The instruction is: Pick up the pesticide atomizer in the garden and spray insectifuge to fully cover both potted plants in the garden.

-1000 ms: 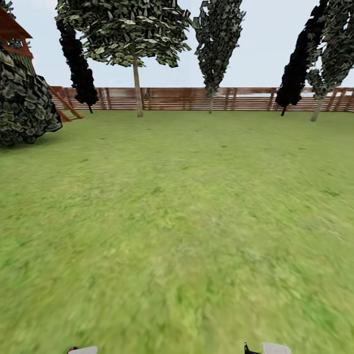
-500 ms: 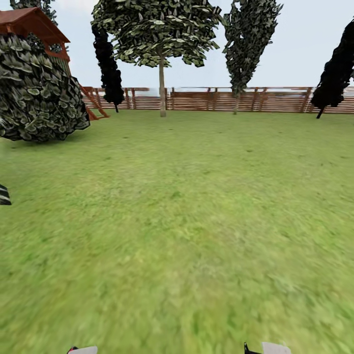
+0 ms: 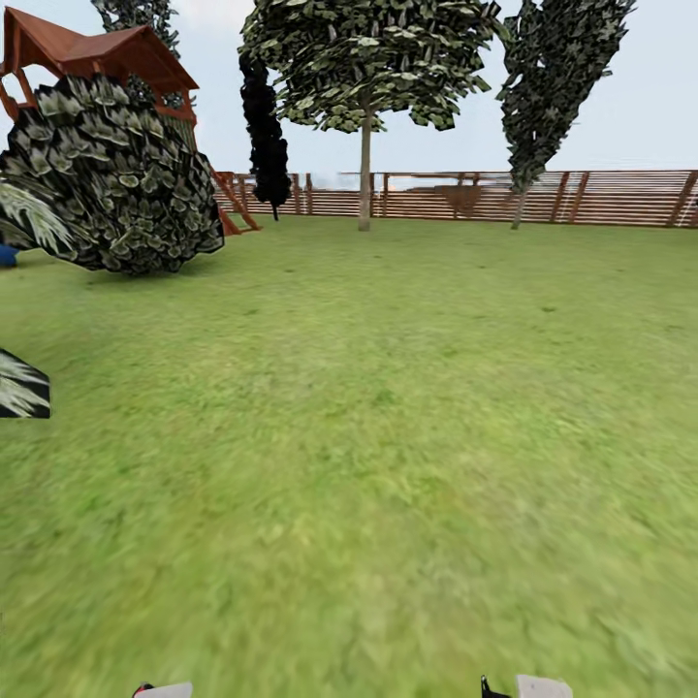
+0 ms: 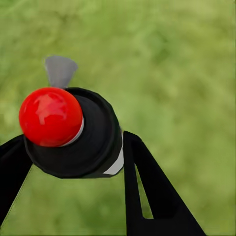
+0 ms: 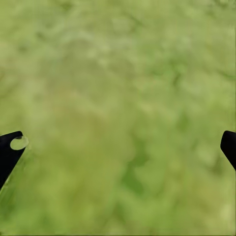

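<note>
In the left wrist view my left gripper (image 4: 71,157) is shut on the pesticide atomizer (image 4: 93,142). The atomizer is seen end-on as a dark cylinder with a white band, a red ball on its end and a pale grey trigger piece (image 4: 60,70) behind. Black fingers (image 4: 147,187) press on both of its sides. My right gripper (image 5: 118,147) hangs open over blurred grass, its fingertips (image 5: 11,147) far apart with nothing between them. The garden lawn (image 3: 388,436) spreads ahead to the brown slat fence (image 3: 601,199). The potted plants are out of view.
A big dark leafy bush (image 3: 111,179) and a red-roofed wooden play tower (image 3: 87,48) stand at the far left. Trees (image 3: 365,165) line the fence. Striped leaf tips (image 3: 19,388) poke in at the left edge. Open grass lies ahead and to the right.
The whole head view has slid right, so the camera has turned left: bush and play tower came further in, and the dark trees at the right left the picture.
</note>
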### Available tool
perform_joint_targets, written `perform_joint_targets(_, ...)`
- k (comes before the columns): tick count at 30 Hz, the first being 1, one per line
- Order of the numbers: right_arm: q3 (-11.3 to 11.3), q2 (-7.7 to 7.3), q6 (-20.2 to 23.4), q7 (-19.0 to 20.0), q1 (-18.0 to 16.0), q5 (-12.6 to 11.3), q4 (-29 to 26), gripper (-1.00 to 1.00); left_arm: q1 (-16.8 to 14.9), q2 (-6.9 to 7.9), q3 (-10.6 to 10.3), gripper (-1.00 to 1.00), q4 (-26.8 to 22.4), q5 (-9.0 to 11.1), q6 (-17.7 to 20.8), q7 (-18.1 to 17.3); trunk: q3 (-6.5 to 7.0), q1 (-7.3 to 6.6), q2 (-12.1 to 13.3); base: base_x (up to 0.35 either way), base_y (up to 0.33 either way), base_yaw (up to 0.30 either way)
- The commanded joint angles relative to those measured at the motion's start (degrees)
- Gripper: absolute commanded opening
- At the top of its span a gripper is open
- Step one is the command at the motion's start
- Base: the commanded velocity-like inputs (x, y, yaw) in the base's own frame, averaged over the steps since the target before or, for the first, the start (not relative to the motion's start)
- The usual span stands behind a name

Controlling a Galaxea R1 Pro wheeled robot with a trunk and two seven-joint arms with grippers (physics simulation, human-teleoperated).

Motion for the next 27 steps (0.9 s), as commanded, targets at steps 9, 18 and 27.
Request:
perform_joint_targets(9,0.50,0.01,-0.09,-0.26,-0.01,-0.36,-0.01,1.00,-0.06,-0.03,0.26,-1.00,0.08,-0.60,-0.19,0.27,-0.05,0.02,-0.02,0.340,0.000,0.112)
perform_joint_targets(18,0.50,-0.01,-0.09,-0.26,-0.01,-0.34,-0.01,1.00,-0.01,-0.01,0.26,-1.00,0.08,-0.57,-0.19,0.27,-0.05,0.02,-0.02,0.340,0.000,0.002)
perform_joint_targets(27,0.50,0.01,-0.09,-0.26,-0.01,-0.31,-0.01,1.00,-0.01,-0.03,0.23,-1.00,0.08,-0.60,-0.19,0.27,-0.05,0.02,-0.02,0.340,0.000,0.004)
